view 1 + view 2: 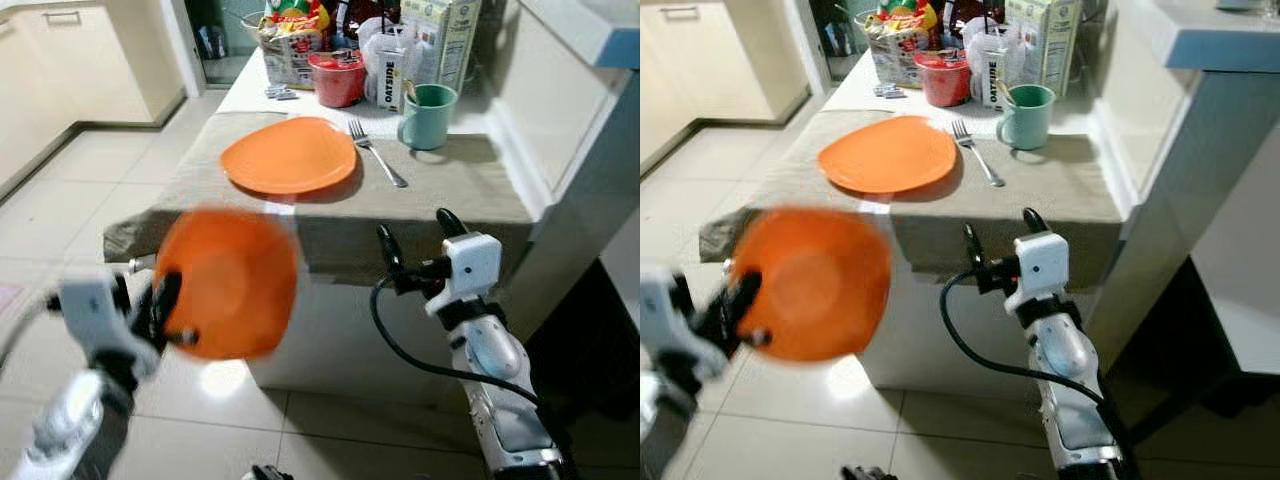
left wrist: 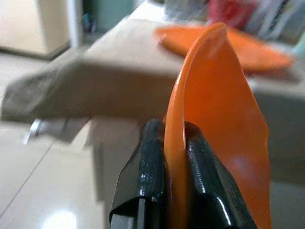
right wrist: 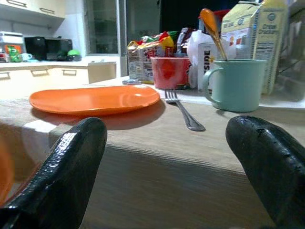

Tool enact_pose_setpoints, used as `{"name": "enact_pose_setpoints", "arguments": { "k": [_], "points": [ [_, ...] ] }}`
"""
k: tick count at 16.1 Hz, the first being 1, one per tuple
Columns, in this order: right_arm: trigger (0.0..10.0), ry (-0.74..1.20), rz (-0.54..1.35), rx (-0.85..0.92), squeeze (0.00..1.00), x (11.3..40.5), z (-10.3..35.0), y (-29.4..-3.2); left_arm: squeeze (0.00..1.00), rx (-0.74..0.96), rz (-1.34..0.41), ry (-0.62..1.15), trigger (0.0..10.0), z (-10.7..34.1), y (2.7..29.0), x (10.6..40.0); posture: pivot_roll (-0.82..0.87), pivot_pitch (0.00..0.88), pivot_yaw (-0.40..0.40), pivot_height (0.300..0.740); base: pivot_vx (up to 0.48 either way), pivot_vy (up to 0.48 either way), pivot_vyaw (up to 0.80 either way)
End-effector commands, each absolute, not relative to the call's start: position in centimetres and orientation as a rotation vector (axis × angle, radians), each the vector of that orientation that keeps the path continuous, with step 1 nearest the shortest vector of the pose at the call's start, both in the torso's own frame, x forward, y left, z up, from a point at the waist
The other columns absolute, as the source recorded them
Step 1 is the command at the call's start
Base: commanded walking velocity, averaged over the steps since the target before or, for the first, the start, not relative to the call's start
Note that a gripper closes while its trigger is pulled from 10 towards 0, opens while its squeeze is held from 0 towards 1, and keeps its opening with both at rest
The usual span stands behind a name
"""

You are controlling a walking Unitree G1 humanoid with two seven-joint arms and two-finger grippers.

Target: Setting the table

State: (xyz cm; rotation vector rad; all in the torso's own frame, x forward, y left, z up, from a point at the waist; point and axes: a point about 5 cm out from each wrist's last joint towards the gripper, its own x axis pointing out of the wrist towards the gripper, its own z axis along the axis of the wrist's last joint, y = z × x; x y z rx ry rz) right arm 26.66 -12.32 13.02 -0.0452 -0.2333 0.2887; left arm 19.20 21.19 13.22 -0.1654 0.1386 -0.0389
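Even indoor light, motion blur on the left side.
Held orange plate point(image 1: 228, 283) and left gripper point(image 1: 160, 312) smeared; floor tiles point(image 1: 225, 378) show glare; table plate point(image 1: 290, 154) casts soft shadow; left wrist background defocused.

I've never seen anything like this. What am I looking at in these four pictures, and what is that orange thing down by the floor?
This is a walking robot with two silver arms, each ending in two black fingers. The two wide pictures come from cameras in its head, looking down at a table. The other two come from small cameras on its wrists, looking along the fingers.

The orange thing is a small orange plate, blurred in the pictures. The left gripper pinches its rim, holding it out in front of the table, above the floor. The left wrist view shows that plate edge-on between the fingers.

The right gripper is open and holds nothing, just before the table's edge.

On the table lie a larger orange plate, a fork beside it, and a green mug with a spoon in it. Cartons, a red container and snack packets stand behind.
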Motion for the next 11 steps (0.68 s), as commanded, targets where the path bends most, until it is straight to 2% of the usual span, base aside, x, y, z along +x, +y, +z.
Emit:
{"name": "enact_pose_setpoints", "arguments": {
  "k": [1, 4, 9, 11],
  "points": [
    [10.0, -0.235, 0.303, -0.047, 0.0, 26.5, 12.6, -12.1, 0.0, -0.125, -0.03, 0.075, 0.0, 13.8, 21.1, 19.3, -0.07, 0.0, 0.087, 0.719, 0.0, 0.0, 0.0],
    [10.0, -0.256, 0.354, -0.007, 0.0, 26.1, 11.8, -11.6, 0.0, -0.045, -0.002, 0.036, 0.0, 12.9, 20.8, 19.6, -0.08, 0.0, 0.087, 0.719, 0.0, 0.0, 0.0],
    [10.0, -0.119, 0.29, 0.023, 0.0, 26.7, 7.9, -13.0, 0.0, -0.06, 0.065, -0.01, 0.0, 11.3, 21.3, 21.8, -0.09, 0.0, 0.088, 0.719, 0.0, 0.0, 0.0],
    [10.0, -0.133, 0.303, 0.003, 0.0, 25.7, 8.3, -13.2, 0.0, -0.045, 0.038, 0.019, 0.0, 10.8, 21.1, 20.9, -0.11, 0.0, 0.096, 0.719, 0.0, 0.0, 0.0]
  ]
}}
